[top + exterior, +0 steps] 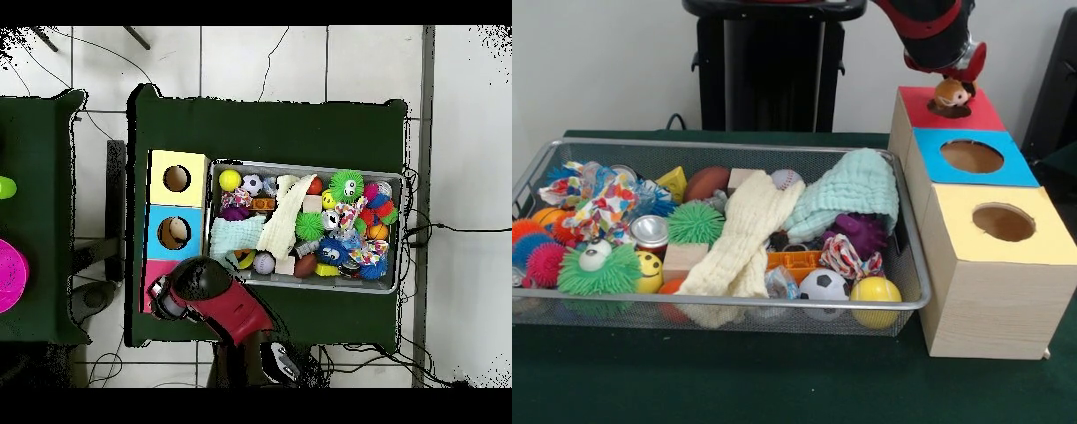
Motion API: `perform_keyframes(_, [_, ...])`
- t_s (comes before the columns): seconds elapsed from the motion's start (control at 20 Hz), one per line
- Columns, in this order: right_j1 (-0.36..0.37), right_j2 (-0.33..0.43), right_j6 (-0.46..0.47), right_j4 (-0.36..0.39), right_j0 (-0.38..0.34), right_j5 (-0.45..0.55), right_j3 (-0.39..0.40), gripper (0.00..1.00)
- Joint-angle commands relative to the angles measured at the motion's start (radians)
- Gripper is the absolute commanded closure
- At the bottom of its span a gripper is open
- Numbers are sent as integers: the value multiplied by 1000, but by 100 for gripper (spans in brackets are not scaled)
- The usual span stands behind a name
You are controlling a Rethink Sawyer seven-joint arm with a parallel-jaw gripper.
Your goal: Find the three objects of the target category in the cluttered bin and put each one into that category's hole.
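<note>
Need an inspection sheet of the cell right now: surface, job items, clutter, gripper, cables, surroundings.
Surface: green cloth table.
Job things: wire-mesh bin full; small brown toy animal hangs from the gripper over the red box's hole; no duckling seen.
Clutter: spiky balls, soccer ball, yellow ball, cream cloth, mint cloth, can; blue box and yellow box holes show nothing inside.
Gripper: over the red box, holding the toy; nearly shut.
Cables: several on the tiled floor.
Surroundings: second green table with pink object.
</note>
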State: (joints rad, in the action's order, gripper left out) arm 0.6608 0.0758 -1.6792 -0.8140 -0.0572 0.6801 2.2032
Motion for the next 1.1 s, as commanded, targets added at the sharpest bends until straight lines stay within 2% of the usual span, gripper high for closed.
perform_keyframes(0.05, [-193,31,-164,27,22,-368,-86,100])
perform_keyframes(0.35, [-203,-120,-169,166,75,-414,-189,100])
perform_keyframes(0.8, [-230,-97,-184,251,22,-517,-214,100])
perform_keyframes(1.1, [-238,-103,-204,283,21,-530,-231,100])
